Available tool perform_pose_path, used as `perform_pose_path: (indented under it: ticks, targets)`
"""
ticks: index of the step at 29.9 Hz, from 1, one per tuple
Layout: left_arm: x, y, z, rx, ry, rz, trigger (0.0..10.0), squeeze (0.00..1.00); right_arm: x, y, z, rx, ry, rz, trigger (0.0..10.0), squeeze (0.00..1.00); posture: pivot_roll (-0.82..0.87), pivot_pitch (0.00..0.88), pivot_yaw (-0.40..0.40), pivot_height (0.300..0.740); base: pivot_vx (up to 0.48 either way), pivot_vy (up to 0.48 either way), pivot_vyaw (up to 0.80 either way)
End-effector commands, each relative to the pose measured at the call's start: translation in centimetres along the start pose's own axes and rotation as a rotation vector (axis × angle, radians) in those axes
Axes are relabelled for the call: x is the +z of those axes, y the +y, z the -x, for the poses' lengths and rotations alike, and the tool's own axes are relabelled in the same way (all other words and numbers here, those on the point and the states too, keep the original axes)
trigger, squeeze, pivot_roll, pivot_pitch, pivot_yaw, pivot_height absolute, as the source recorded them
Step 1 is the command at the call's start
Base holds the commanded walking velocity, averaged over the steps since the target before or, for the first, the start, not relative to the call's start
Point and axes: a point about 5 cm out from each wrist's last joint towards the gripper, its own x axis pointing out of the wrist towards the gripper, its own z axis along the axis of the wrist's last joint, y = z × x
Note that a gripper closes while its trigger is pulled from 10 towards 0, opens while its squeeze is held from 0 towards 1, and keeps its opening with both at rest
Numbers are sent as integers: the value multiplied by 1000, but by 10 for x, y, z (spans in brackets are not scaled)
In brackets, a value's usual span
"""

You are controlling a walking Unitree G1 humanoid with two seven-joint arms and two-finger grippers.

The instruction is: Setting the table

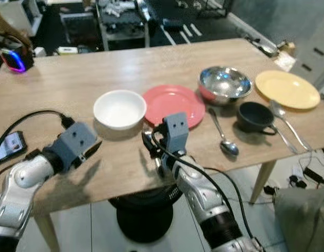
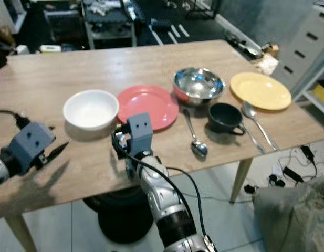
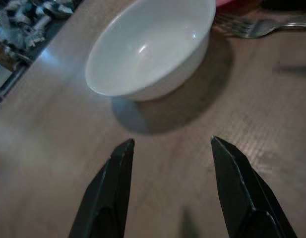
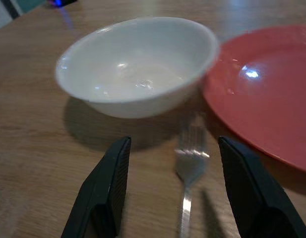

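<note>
Table (image 1: 98, 68): a long, light wood table is holding all the dishes. It is running from the robot's left to its right.

Yellow plate (image 1: 287, 88): it is lying flat at the far right end of the table.

Red plate (image 1: 175, 104): it is lying near the middle, with the white bowl just beside it on the left and the metal bowl just beside it on the right.

White bowl (image 1: 119, 108): it is sitting upright and looking empty inside.

Metal bowl (image 1: 224, 84): shiny and upright, it is sitting between the red plate and the yellow plate.

Dark cup (image 1: 255, 116): it is standing in front of the metal bowl, with its handle pointing right.

Spoons: one spoon (image 1: 223, 134) is lying between the red plate and the dark cup. Another spoon (image 1: 288, 121) is lying to the right of the cup.

Fork (image 4: 190, 163): it is lying flat on the wood by the near edges of the white bowl and the red plate, with its prongs pointing at the gap between them.

Right gripper (image 4: 175, 186): its fingers are standing wide apart, one on each side of the fork — they are not touching it and are holding nothing.

Left gripper (image 3: 172, 186): it is hanging just above the wood, near the white bowl. Its fingers are wide apart too — nothing is between them.

Phone (image 1: 8, 145): it is lying at the near left edge of the table.
</note>
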Motion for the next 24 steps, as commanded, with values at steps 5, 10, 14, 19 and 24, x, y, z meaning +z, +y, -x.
perform_pose_path:
  ticks: [5, 10, 14, 19, 24]
  targets:
    - [8, -18, -5, 8, -5, 79, 10000, 0, 3, 1, 6, 27, 32, 103, 10000, 0, 120, 146, 23, 740, 0, 0, 0]
    - [11, -30, -15, 43, 30, 151, 10000, 0, -5, -5, 16, -26, 73, 182, 10000, 0, 103, 142, 28, 740, 0, 0, 0]
    - [15, -33, -17, 35, 19, 184, 10000, 0, -15, -12, 23, -84, 126, 194, 10000, 0, 97, 142, 28, 740, 0, 0, 0]
    - [16, -35, -16, 41, 27, 200, 10000, 0, -22, -14, 34, -77, 190, 127, 10000, 0, 90, 144, 26, 740, 0, 0, 0]
    - [16, -37, -17, 48, 44, 208, 10000, 0, -28, -13, 38, -75, 229, 127, 10000, 0, 85, 147, 22, 740, 0, 0, 0]
